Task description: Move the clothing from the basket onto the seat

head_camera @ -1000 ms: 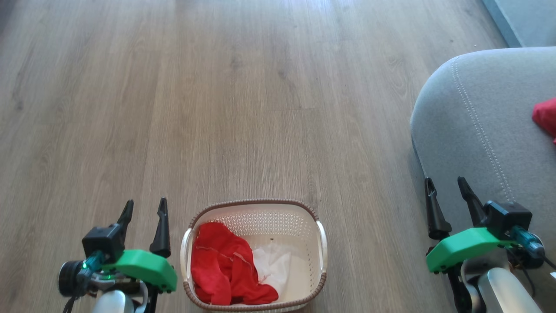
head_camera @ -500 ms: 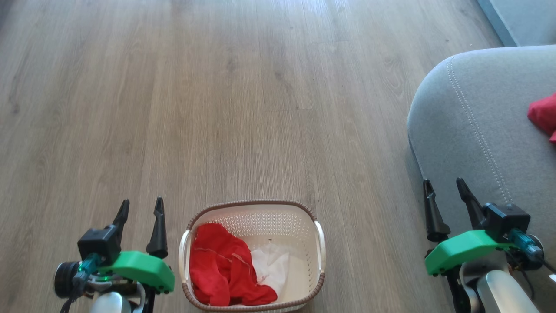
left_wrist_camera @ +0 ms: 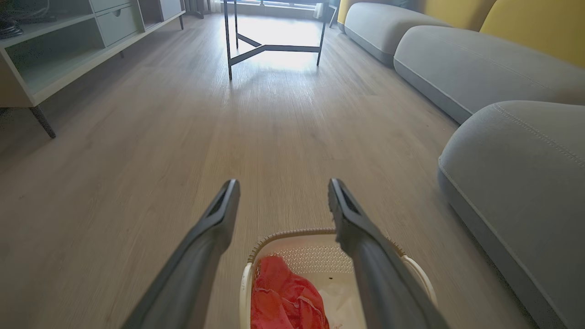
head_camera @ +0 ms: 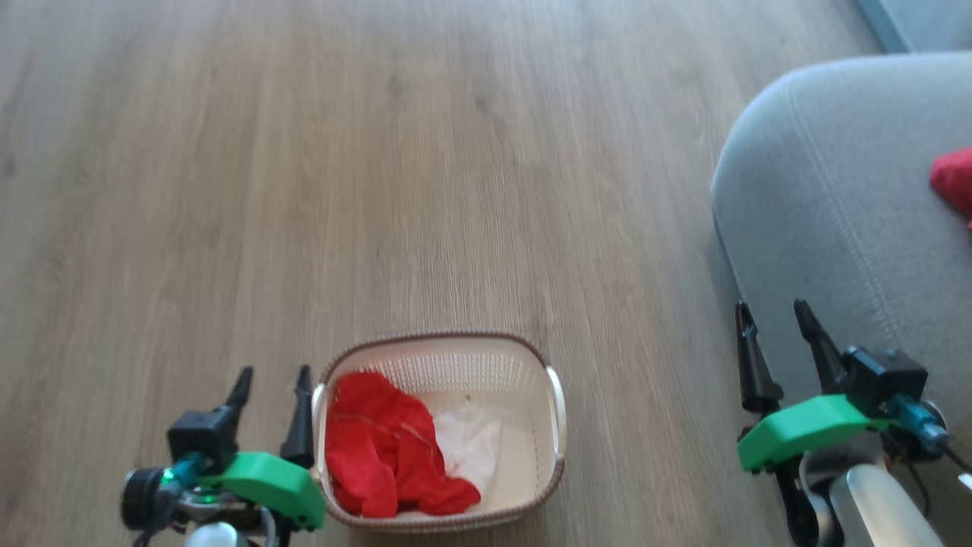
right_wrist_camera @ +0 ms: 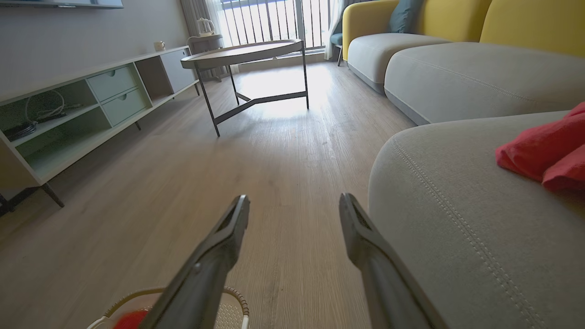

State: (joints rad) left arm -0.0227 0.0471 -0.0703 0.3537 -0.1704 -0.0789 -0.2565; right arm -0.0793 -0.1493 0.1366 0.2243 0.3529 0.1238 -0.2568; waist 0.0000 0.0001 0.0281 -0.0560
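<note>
Left claw (head_camera: 274, 371), released, has edged up beside the basket (head_camera: 440, 335) of clothing (head_camera: 364, 448); right claw (head_camera: 769, 305) hangs released, empty.

Daylight from the far window (right_wrist_camera: 274, 23) glares off the floor (left_wrist_camera: 274, 59) under the table (right_wrist_camera: 242, 52). The head view is motion-blurred (wood grain smeared); a soft shadow edges the seat (head_camera: 835, 190).

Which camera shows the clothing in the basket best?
Head view: it looks down into the basket, showing the whole red-and-white clothing heap. Left wrist view shows part of the red fabric, cut by the frame's bottom edge. Right wrist view catches a blurred red sliver.
</note>
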